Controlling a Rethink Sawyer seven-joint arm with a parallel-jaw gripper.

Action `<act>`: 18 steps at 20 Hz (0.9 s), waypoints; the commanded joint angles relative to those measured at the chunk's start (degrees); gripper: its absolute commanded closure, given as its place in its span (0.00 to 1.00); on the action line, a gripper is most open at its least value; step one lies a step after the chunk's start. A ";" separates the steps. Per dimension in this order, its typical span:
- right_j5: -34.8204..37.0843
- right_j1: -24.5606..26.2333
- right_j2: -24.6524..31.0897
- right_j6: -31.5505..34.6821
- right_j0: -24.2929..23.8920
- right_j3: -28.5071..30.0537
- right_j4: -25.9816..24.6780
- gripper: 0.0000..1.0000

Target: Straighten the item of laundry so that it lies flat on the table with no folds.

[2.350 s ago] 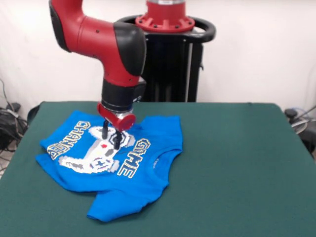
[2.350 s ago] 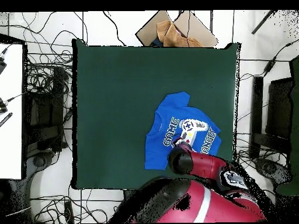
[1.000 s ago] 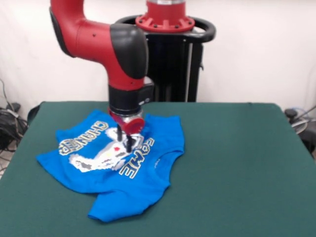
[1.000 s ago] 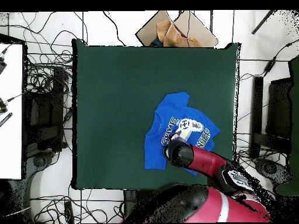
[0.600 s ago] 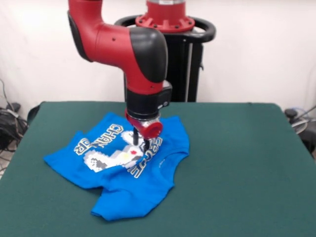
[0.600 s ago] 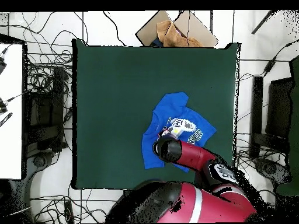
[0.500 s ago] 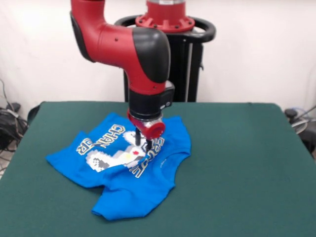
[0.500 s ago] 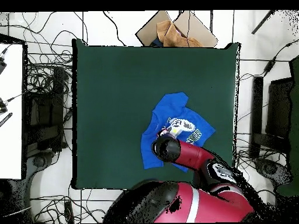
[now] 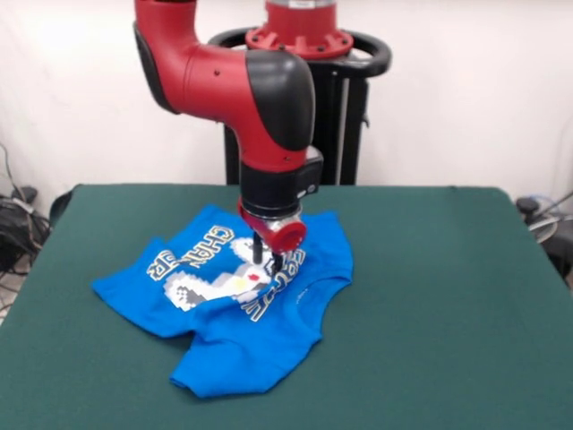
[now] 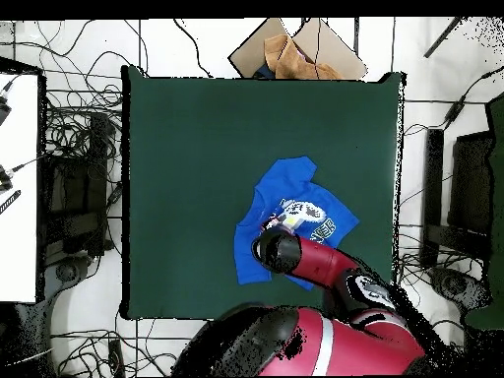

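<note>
The blue shirt (image 9: 235, 305) lies on the green bench (image 9: 448, 305), in the left half of it in the front view and toward the robot's side in the overhead view (image 10: 295, 212). It is not flat: the cloth is bunched around the print, the white controller design and the lettering run on a slant, and the letters near the tool are crumpled together. One hem corner points out to the left, and a lower part of the shirt hangs toward the near edge with a fold across it. The red arm (image 9: 260, 98) comes down over the middle of the shirt. Its tool (image 9: 267, 257) has its dark tips down on the print, set close together and pinching a tuck of the shirt.
</note>
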 commanded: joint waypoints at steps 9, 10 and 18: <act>8.34 2.64 -10.46 0.69 10.43 2.40 -4.01 0.00; 9.93 1.22 -12.76 -0.26 10.83 2.52 -4.84 0.00; 1.48 -3.10 -7.19 -5.45 -4.77 3.34 -15.66 0.00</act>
